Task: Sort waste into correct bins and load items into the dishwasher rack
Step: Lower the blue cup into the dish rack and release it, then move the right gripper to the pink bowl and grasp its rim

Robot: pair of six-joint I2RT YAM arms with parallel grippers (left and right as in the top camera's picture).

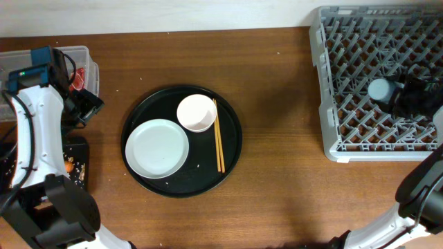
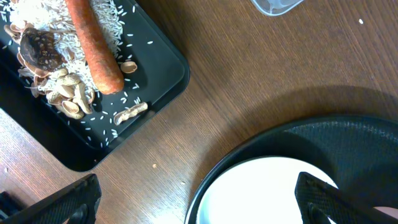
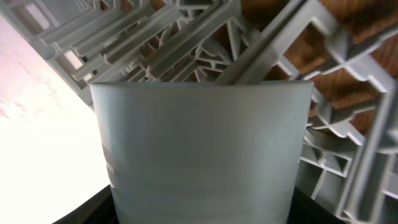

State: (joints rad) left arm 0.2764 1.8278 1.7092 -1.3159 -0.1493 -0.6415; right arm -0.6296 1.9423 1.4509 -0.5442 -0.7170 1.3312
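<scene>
My right gripper (image 3: pixel 202 213) is opening around the pale blue cup (image 3: pixel 199 143), which fills the right wrist view. The cup is over the grey dishwasher rack (image 1: pixel 346 90), and from overhead the cup (image 1: pixel 379 90) is tipped on its side above the pegs (image 3: pixel 186 43). A white plate (image 1: pixel 157 147), a small white bowl (image 1: pixel 196 113) and wooden chopsticks (image 1: pixel 218 145) lie on the round black tray (image 1: pixel 228 166). My left gripper (image 2: pixel 199 202) is open and holds nothing. It hangs between the black bin (image 2: pixel 161 74) and the plate (image 2: pixel 261 193). The bin holds rice, a carrot (image 2: pixel 93 46) and dark bits.
The clear tub (image 1: pixel 48 59) stands at the far left with a red wrapper (image 1: pixel 79 77) in it. The black bin (image 1: pixel 76 162) lies in front of it, partly under my left arm. Bare brown table lies between tray and rack.
</scene>
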